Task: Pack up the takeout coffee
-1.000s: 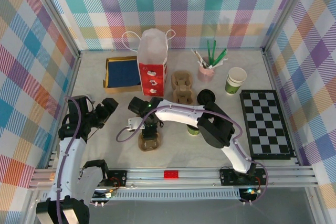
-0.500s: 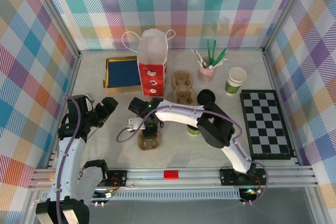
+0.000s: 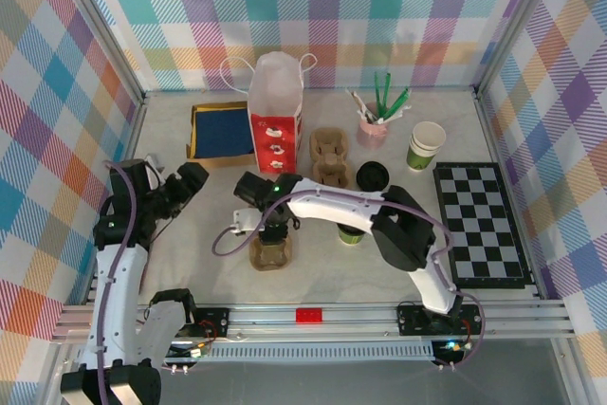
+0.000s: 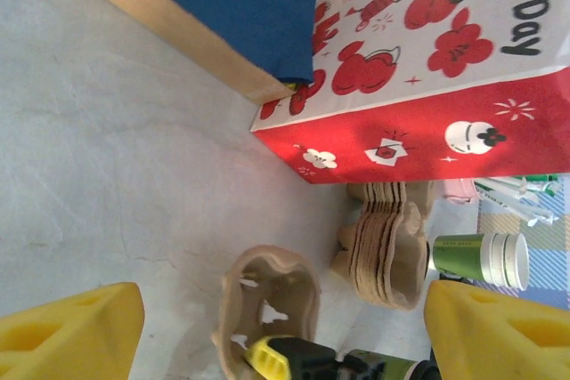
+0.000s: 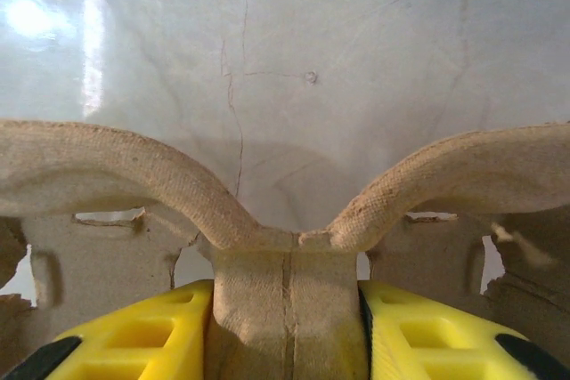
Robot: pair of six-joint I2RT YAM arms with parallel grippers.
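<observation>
Packing station: the right pincer [image 3: 269, 234] stands in front of the red bag [image 3: 276, 120], its yellow fingers [image 5: 151, 335] clamped on either side of the centre rib of a brown cardboard cup carrier [image 3: 270, 255] that lies on the pale worktop [image 3: 190, 258]; the takeout coffee [image 3: 351, 233], olive-green with a black lid, stands upright in front of the bag and to its right, near the carrier and partly hidden under the right arm; the left pincer [image 3: 190, 182], front-left of the bag, has its fingers wide apart, holding nothing; a loose black lid [image 3: 373, 175] lies right of the bag, just beyond the coffee.
</observation>
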